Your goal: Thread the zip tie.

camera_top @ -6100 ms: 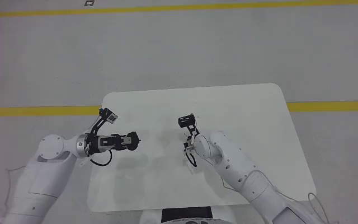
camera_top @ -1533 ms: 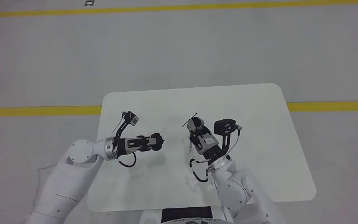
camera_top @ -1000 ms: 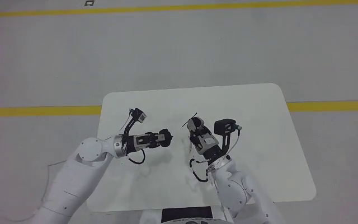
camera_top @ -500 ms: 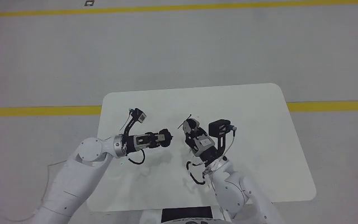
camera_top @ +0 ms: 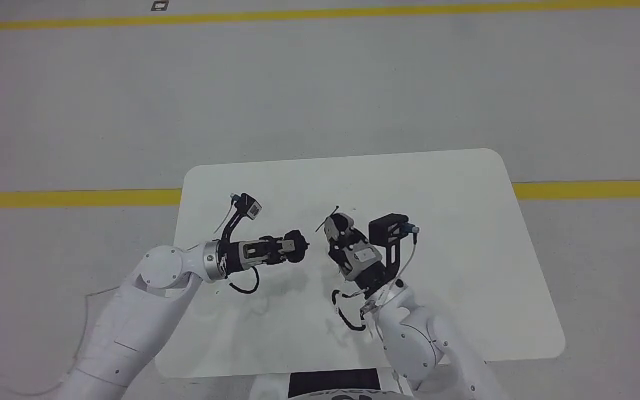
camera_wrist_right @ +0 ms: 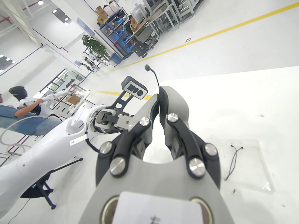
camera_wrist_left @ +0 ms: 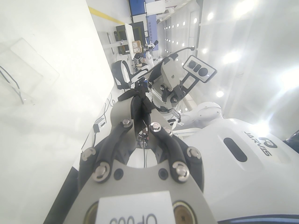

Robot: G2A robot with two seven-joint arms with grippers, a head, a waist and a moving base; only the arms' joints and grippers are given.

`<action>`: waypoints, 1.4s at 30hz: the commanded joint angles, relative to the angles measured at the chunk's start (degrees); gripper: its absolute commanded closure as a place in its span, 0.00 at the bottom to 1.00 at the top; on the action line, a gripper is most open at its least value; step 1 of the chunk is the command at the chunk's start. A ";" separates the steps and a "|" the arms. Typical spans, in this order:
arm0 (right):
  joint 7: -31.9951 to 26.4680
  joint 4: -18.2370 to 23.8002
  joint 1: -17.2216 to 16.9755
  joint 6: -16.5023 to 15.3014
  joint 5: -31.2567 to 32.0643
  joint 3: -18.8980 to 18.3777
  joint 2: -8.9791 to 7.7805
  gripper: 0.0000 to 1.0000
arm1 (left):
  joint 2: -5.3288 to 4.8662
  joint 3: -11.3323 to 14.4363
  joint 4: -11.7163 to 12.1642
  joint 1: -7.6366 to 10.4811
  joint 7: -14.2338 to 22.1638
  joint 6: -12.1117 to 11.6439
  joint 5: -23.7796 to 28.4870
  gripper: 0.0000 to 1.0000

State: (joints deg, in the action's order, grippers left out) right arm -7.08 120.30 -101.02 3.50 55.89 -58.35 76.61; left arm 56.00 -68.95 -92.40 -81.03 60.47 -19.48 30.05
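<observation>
Right claw pinches a thin, black, curved zip tie.

I'm seeing the left gripper hanging over the table, the right gripper sitting near at its three o'clock, gripping the zip tie.

Bright, even overhead light bleaches the white rounded rectangular bench almost featureless from above, while round ceiling lamps flare into streaked glare across the left wrist view, leaving the grey left end effector backlit, perhaps overexposed around it, and both wrist views bow towards their edges.
</observation>
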 commanded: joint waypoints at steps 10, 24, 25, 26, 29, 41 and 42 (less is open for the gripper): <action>1.05 3.60 -4.07 -2.82 4.25 -0.41 -0.96 1.00 | 0.00 0.00 0.00 0.00 0.00 0.00 0.00 1.00; 1.09 2.98 -3.64 -3.11 5.51 0.93 -1.26 1.00 | 0.00 0.00 0.00 0.00 0.00 0.00 0.00 1.00; 1.24 2.91 -3.59 -3.03 5.49 1.04 -1.26 1.00 | 0.00 0.00 0.00 0.00 0.00 0.00 0.00 1.00; 1.36 2.81 -3.53 -2.92 5.52 1.14 -1.26 1.00 | 0.00 0.00 0.00 0.00 0.00 0.00 0.00 1.00; 1.09 2.53 -3.32 -2.63 6.00 1.57 -1.29 1.00 | 0.00 0.00 0.00 0.00 0.00 0.00 0.00 1.00; 0.84 2.38 -3.11 -2.12 6.66 2.08 -1.53 1.00 | 0.00 0.00 0.00 0.00 0.00 0.00 0.00 1.00; 0.79 2.37 -3.12 -2.11 6.72 2.07 -1.56 1.00 | 0.00 0.00 0.00 0.00 0.00 0.00 0.00 1.00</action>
State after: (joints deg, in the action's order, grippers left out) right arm -6.23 122.69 -104.14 1.38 62.54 -56.27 75.08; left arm 56.00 -68.95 -92.40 -81.03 60.47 -19.48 30.05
